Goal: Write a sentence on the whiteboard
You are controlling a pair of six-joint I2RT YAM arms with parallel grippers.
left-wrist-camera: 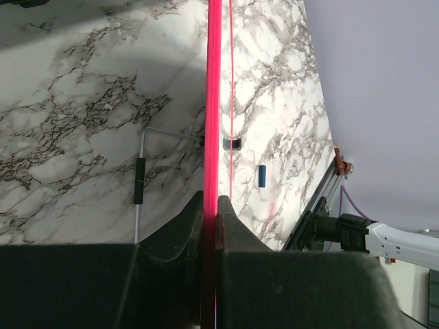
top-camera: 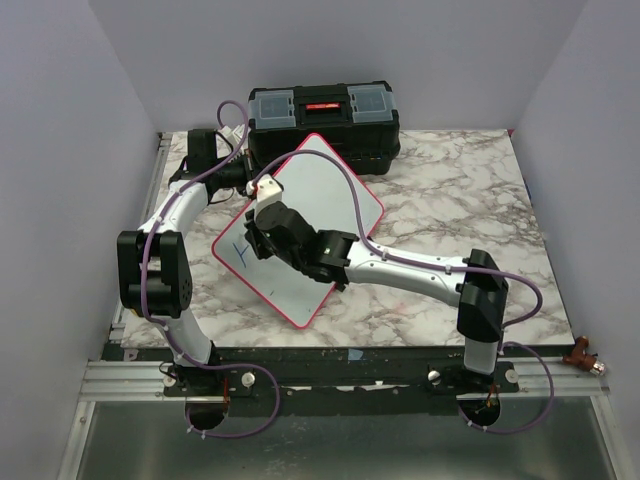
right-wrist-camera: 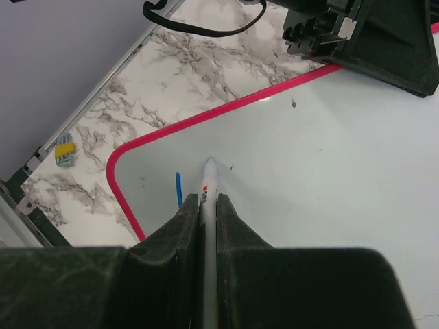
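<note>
Marble table (top-camera: pixel 470 190) bears a black toolbox (top-camera: pixel 322 110) at the back and the whiteboard (top-camera: pixel 320 200), turned cornerwise in front of it. The left gripper (left-wrist-camera: pixel 211 205) pinches the board's red frame. The right gripper (right-wrist-camera: pixel 208 205) clamps a marker (right-wrist-camera: pixel 208 184), tip at the board beside a blue stroke (right-wrist-camera: pixel 178 188). Writing looks barely begun; the next strokes call for light, even pressure.
</note>
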